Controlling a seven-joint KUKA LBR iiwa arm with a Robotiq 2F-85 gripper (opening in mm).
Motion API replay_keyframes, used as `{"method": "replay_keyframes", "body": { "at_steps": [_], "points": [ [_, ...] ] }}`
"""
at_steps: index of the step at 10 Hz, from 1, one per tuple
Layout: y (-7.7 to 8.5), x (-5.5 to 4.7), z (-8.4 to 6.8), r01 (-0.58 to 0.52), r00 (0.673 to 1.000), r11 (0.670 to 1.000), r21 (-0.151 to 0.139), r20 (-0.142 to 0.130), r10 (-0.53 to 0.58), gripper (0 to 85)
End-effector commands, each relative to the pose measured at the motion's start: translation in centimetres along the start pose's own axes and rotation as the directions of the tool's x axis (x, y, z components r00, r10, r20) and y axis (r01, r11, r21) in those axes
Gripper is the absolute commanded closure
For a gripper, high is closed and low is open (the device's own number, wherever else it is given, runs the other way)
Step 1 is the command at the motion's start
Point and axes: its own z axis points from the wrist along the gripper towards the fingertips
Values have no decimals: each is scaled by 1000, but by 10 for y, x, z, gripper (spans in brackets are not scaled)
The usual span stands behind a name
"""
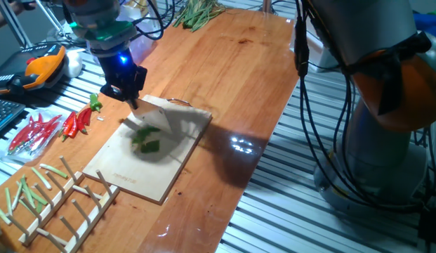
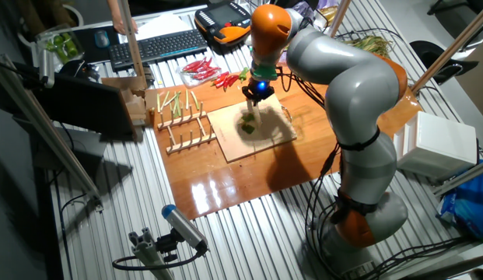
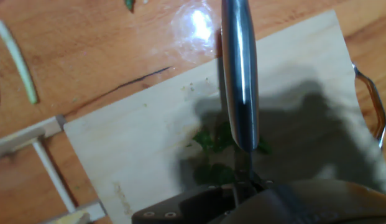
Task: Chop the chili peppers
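The green chili peppers (image 1: 147,139) lie as several small pieces in the middle of the pale wooden cutting board (image 1: 151,179). My gripper (image 1: 130,93) is shut on a metal knife (image 3: 240,81) and stands over the board's middle. The blade points down onto the chili pieces (image 3: 211,142) and looks motion-blurred in one fixed view. In the other fixed view the gripper (image 2: 257,93) stands above the chili (image 2: 247,124) on the board (image 2: 268,140). In the hand view the knife's handle hides part of the pieces on the board (image 3: 130,149).
Red chilies (image 1: 42,130) and one small green piece (image 1: 96,104) lie left of the board. A wooden rack (image 1: 63,204) with pale green stalks (image 1: 21,190) stands at the front left. More green stalks (image 1: 196,13) lie at the back. A keyboard (image 2: 155,47) and orange pendant (image 1: 42,67) sit off the table.
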Motion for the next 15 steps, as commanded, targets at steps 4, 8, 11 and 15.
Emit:
{"method": "replay_keyframes", "body": {
  "at_steps": [4,8,11,15],
  "points": [
    [3,3,3,-746,657,656,-114,28,753,850],
    [5,5,3,-740,669,667,-87,18,743,850],
    [5,5,3,-653,757,754,-74,-38,652,850],
    [5,5,3,-581,814,808,-99,-70,577,850]
  ]
}}
